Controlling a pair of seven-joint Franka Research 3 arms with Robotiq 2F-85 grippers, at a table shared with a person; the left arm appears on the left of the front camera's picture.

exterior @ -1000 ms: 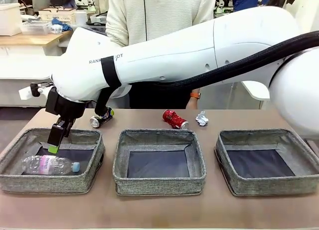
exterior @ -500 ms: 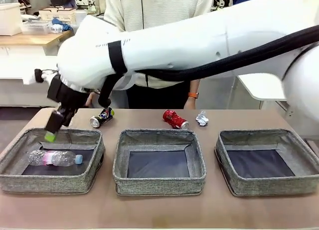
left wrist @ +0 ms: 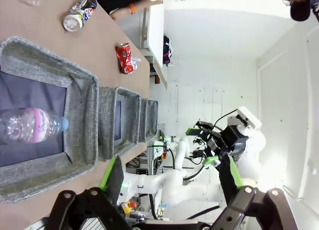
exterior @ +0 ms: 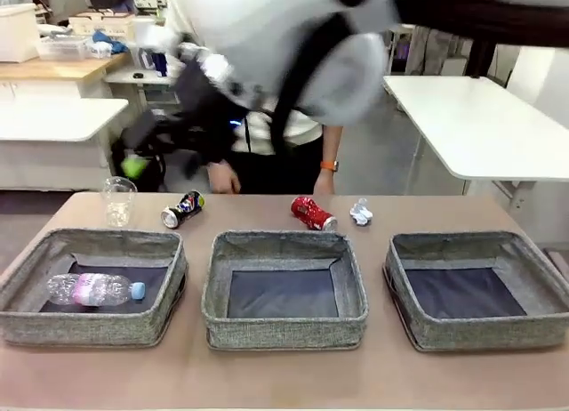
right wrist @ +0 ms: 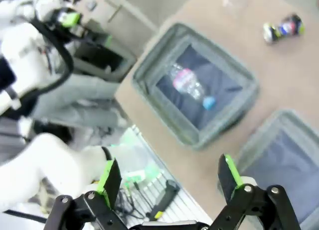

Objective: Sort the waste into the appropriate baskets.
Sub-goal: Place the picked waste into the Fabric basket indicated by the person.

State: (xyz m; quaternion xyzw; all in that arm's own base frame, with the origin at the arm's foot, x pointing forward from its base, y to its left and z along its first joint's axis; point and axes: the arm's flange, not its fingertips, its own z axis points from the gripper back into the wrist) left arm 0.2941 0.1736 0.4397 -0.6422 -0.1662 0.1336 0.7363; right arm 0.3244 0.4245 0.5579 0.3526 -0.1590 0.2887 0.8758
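Note:
The clear bottle (exterior: 93,289) with pink label and blue cap lies in the left basket (exterior: 151,247). Behind the baskets, on the table, stand the clear cup (exterior: 117,200), the dark printed can (exterior: 182,209), the crushed red can (exterior: 312,213) and the paper wad (exterior: 360,212). My right gripper (exterior: 135,166), blurred, hangs high above the table's far left, open and empty. In the right wrist view its gripper (right wrist: 168,168) looks down on the bottle (right wrist: 192,85) from well above. My left gripper (left wrist: 169,165) is open and empty, off the table's left end beside the bottle (left wrist: 25,133).
The middle basket (exterior: 283,244) and right basket (exterior: 476,244) hold nothing. A person stands at the far side with one hand (exterior: 218,175) low near the table edge, behind the dark can. Bare tabletop runs in front of the baskets.
My right arm has swung up and back from over the left basket, uncovering the cup. The bottle has settled on the left basket's floor.

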